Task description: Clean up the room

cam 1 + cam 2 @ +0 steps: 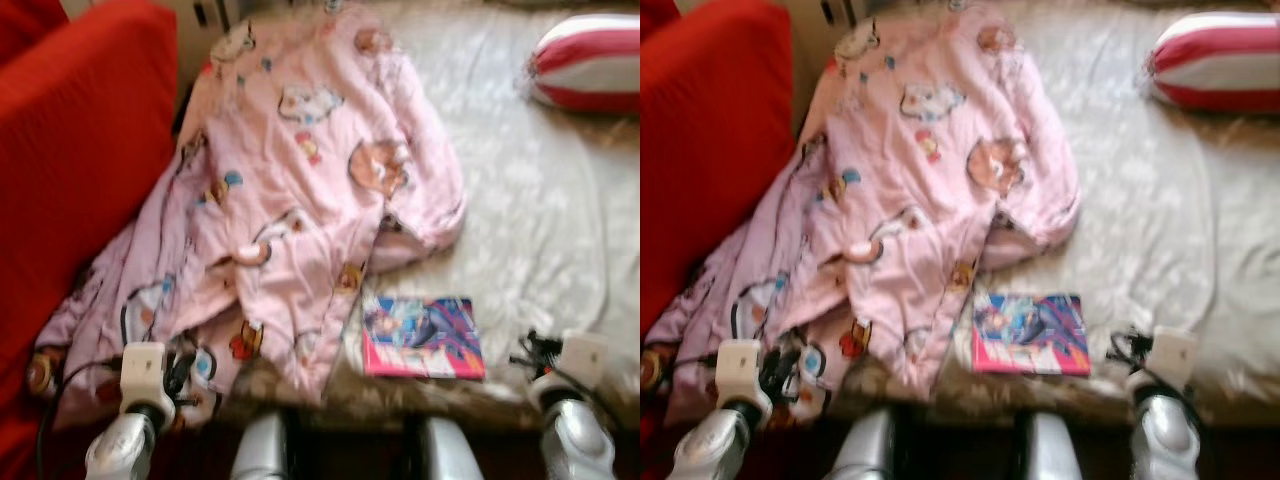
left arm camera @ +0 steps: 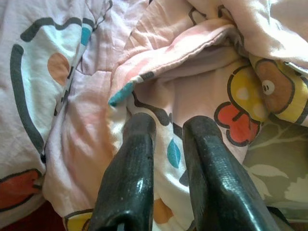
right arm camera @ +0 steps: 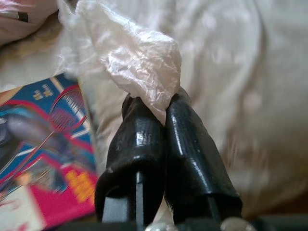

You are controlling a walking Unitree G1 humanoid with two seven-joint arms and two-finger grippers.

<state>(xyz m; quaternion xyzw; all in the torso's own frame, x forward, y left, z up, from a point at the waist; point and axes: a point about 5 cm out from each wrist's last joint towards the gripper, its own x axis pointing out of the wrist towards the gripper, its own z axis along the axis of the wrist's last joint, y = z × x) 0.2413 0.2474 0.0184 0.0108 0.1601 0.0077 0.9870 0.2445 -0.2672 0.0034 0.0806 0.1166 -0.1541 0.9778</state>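
Note:
A pink cartoon-print blanket (image 1: 300,180) lies crumpled across the left half of the bed. My left gripper (image 2: 171,127) hovers over its near edge, by the bed's front left corner (image 1: 182,368). The fingers (image 2: 137,144) stand slightly apart with nothing between them. My right gripper (image 3: 161,106) is shut on a crumpled piece of clear plastic (image 3: 139,62) and is low at the bed's front right edge (image 1: 532,350). A colourful magazine (image 1: 422,337) lies flat on the sheet between the two arms, just left of the right gripper.
The bed's pale patterned sheet (image 1: 520,200) is bare to the right of the blanket. A red-and-white striped pillow (image 1: 590,60) sits at the far right. A red armchair (image 1: 70,150) stands against the bed's left side.

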